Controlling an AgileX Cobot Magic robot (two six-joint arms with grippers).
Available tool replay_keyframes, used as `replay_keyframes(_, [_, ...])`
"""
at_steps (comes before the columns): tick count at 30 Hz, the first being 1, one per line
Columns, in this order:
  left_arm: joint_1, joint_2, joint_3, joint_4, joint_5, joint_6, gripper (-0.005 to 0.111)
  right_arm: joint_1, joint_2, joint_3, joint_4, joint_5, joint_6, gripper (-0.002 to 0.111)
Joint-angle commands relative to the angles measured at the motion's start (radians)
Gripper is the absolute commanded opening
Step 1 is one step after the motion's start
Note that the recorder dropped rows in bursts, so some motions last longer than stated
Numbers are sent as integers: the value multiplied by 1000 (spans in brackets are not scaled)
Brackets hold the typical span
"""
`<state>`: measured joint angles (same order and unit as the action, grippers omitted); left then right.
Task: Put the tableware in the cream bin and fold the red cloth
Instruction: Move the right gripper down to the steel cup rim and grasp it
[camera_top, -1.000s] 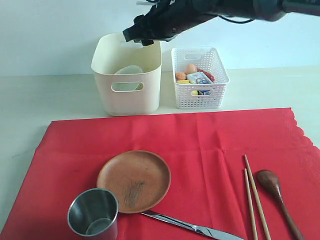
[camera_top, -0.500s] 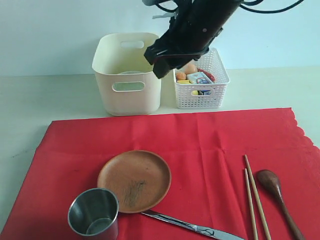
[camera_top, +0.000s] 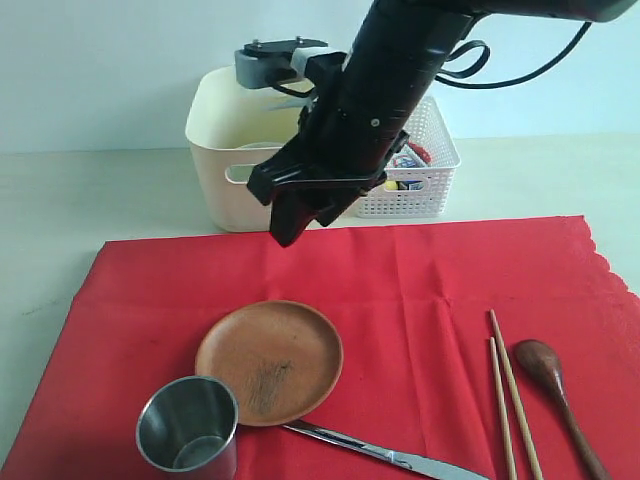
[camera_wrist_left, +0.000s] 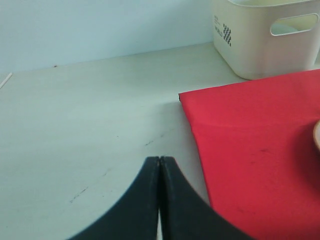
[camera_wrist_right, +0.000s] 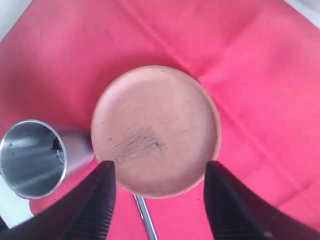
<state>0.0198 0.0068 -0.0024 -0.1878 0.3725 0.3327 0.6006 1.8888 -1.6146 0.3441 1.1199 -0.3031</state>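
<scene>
Pale surface (camera_top: 60, 210) is carrying everything. Red cloth (camera_top: 420, 280) is lying flat and unfolded across the near part of it, creases showing, scalloped edge on the right. Right arm (camera_top: 400, 70) is reaching in from the top right and across the middle, hanging over the cloth's far edge. Cream bin (camera_top: 215, 200) is standing upright behind the cloth on the left, partly hidden by the arm; contents not clear. White basket (camera_top: 425, 195) is sitting just beside the bin on its right, holding small food items. Brown plate (camera_top: 268, 360) is lying on the cloth, left of centre. Steel cup (camera_top: 187, 438) is standing upright at the plate's near-left edge, touching it or nearly so. Knife (camera_top: 380, 455) is lying on the cloth, running from under the plate's near rim out to the right. Chopsticks (camera_top: 510, 400) are lying side by side on the right, and the dark spoon (camera_top: 555, 385) is lying just right of them, bowl end away. Right fingers (camera_top: 290, 215) are pointing down, spread apart and grasping nothing, with the plate framed between them in the wrist view. Left fingers (camera_wrist_left: 150, 172) are pressed together, empty, hanging over bare surface near the cloth's left edge.
</scene>
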Motion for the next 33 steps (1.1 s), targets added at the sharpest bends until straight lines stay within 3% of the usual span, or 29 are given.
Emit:
replay_keyframes(1, [-4, -7, 2, -5, -1, 4, 0, 57, -8, 2, 17, 1, -18, 51])
replay_keyframes(11, [-4, -7, 2, -5, -1, 4, 0, 179, 9, 2, 17, 1, -70, 51])
replay_keyframes(33, [-4, -7, 2, -5, -1, 4, 0, 179, 176, 2, 117, -14, -69, 51])
